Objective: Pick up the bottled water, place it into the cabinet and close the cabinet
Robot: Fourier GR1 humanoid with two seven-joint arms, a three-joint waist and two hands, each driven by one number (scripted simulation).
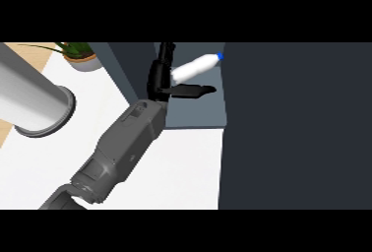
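one hand [166, 81] at upper centre of frame, on a grey forearm [123, 147] running up from lower left; can't tell which arm it is. fingers open beside the lower end of the bottled water [198, 67], thumb sticking out to the right. bottle white w/ blue cap, tilted, cap toward upper right, inside the open cabinet [196, 110]. dark cabinet door [298, 128] fills the right side. potted plant [80, 54] upper left, big grey cylinder [33, 101] at left on the white surface [181, 167].

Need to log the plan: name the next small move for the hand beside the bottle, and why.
Probably draw the hand back out of the cabinet, leaving the bottled water where it lies: the hand is open beside it inside the cabinet opening, the bottle tilted and lying at rest.
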